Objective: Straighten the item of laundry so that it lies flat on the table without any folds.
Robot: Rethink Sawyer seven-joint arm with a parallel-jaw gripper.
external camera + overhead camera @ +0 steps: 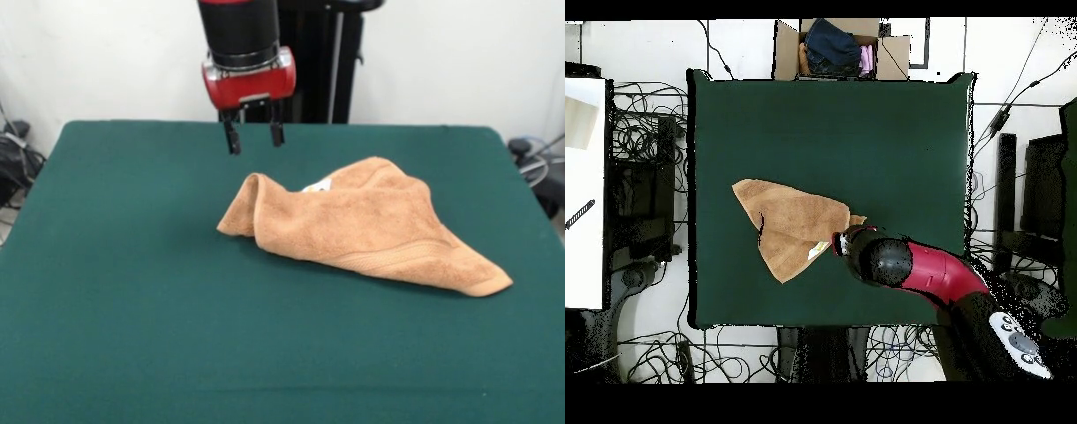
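The orange-tan towel (366, 225) lies crumpled on the dark green table (132, 291), folded over itself in a rough triangle, with one corner pointing to the front right and a rolled fold at its left end. A small white label (318, 186) shows near its far edge. My gripper (253, 135) hangs above the table just behind the towel's left end, open and empty, not touching it. In the overhead view the towel (790, 222) lies left of the table's middle, and the arm's head (875, 258) covers its lower right edge.
A cardboard box (840, 48) with clothes stands beyond the table's far edge in the overhead view. Cables and equipment (640, 190) lie on the floor around the table. The black pedestal (327, 62) stands behind the table.
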